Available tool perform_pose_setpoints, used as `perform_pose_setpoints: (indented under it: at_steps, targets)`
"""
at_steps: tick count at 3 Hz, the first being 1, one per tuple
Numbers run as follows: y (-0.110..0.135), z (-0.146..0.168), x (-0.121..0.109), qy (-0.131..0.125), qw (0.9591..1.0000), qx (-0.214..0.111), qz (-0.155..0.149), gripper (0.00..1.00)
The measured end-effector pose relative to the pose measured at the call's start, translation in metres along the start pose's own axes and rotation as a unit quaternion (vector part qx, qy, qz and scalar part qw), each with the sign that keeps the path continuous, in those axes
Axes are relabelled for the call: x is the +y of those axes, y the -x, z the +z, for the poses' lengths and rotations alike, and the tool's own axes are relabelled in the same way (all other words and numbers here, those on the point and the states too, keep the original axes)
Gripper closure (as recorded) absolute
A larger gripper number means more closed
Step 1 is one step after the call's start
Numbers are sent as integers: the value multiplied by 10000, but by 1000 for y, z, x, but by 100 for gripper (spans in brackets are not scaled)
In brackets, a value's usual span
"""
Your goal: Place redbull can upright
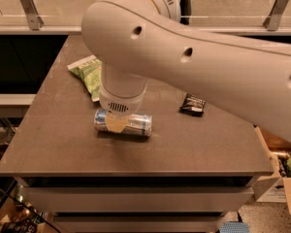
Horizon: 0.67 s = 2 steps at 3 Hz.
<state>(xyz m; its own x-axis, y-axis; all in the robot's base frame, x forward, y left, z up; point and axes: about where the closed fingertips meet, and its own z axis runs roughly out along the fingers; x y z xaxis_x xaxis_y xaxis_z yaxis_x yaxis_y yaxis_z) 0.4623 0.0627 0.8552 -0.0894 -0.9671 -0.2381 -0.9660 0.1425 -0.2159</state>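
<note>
- Can first: the redbull can lies on its side on the dark table. Its long axis runs left to right across the camera view, blue and silver panels show along its length, and one silver end faces left.
- The gripper sits directly on top of the can, a little left of the can's middle, and covers part of the can's upper and near side there.
- Whether the gripper is clamped on the can or only set around it — I cannot tell from this view.
- A white wrist rises straight up from the can, a short cylinder with a small vent grille just above the can.
- The white arm starts above the can and sweeps away to the right, filling much of the upper view.
- A green chip bag lies flat behind the can and to its left. It is near the can but apart from it, and its right part is hidden behind the wrist.
- A dark brown snack bar lies to the right of the can and slightly farther back, well apart from it.
- Bare table top lies between the can and the table's front edge.
- A cardboard box stands far to the right of the can, below table level.
</note>
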Motion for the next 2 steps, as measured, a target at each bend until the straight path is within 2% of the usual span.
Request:
perform_pose_setpoints:
  at_steps: [1,2]
  targets:
    - [0,-1,0,-6,10000,-1,-4,100]
    - [-5,-13,-10,-92,9999,-75,-26,100]
